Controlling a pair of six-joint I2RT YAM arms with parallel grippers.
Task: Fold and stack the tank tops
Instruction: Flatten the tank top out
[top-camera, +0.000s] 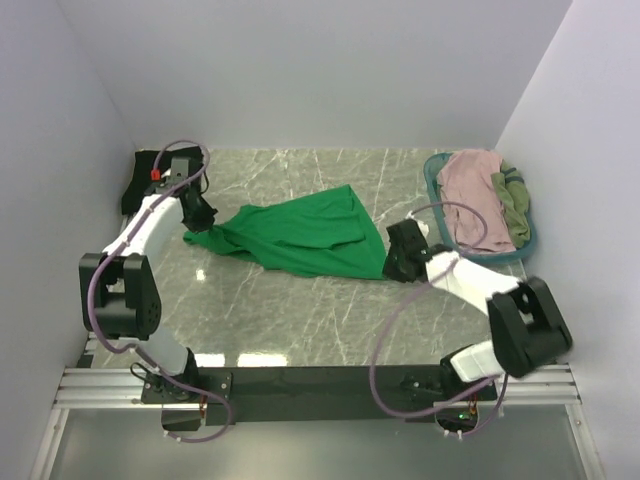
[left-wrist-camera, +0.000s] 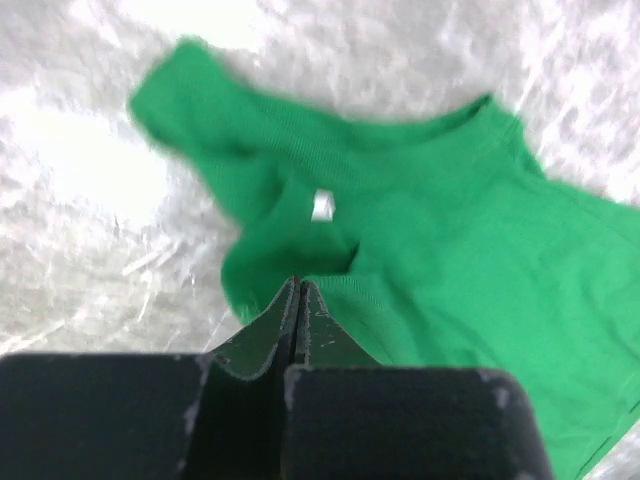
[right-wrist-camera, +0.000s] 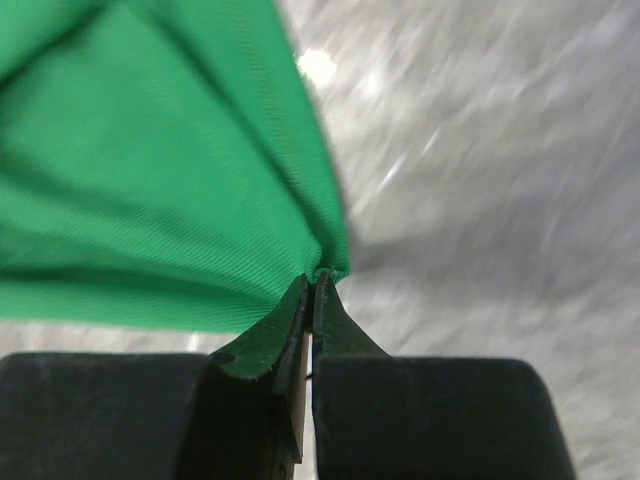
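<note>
Top external view: I see the marble table (top-camera: 300, 330) with the green top (top-camera: 300, 235) lying rumpled across its middle, straps to the left and hem to the right. The teal basket (top-camera: 432, 178) sits at the far right corner, with a pink top (top-camera: 475, 200) and an olive top (top-camera: 512, 200) heaped in it. A black top (top-camera: 140, 180) lies folded in the far left corner. My right gripper (right-wrist-camera: 312, 285) is clamped on the hem corner of the green top. My left gripper (left-wrist-camera: 298, 290) is closed, with its tips at the strap end of the green top. I cannot tell whether any cloth is caught there. A small white label (left-wrist-camera: 322, 205) shows inside the neckline.
</note>
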